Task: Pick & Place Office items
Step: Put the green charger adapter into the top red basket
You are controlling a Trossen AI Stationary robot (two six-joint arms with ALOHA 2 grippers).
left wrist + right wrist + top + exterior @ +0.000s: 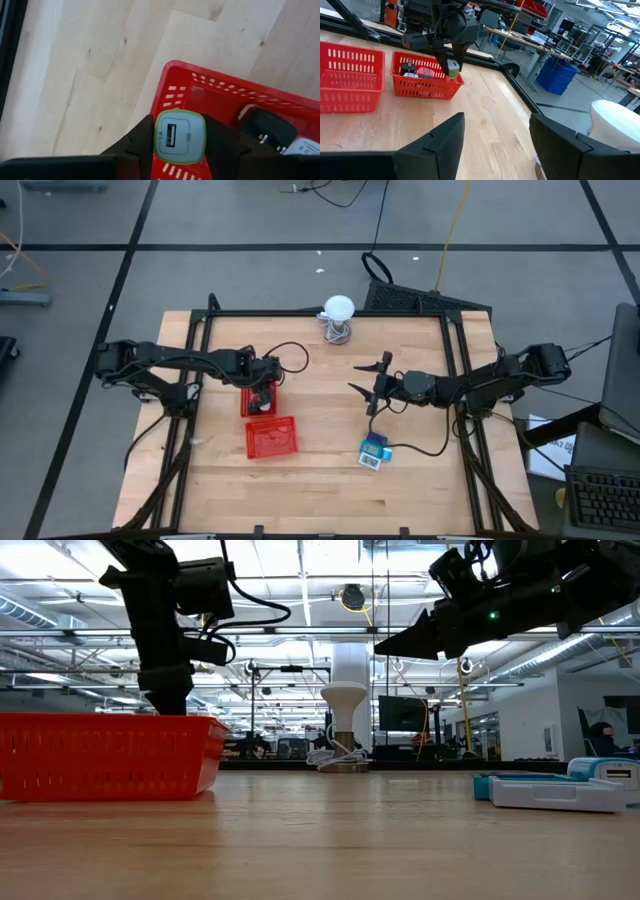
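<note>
My left end effector (180, 150) grips a small green-edged charger (180, 136) over the corner of the red basket (225, 95). If I let go now, it could hit the rim and fall out. My right end effector (495, 145) waits open, holding nothing.

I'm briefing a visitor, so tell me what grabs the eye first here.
The left claw grips a green-rimmed USB charger at the rim of a red mesh tray, with a second red tray nearby. The right claw hangs open mid-table, near a teal packet and a white flared lamp with its cord wrapped round its stand.
</note>
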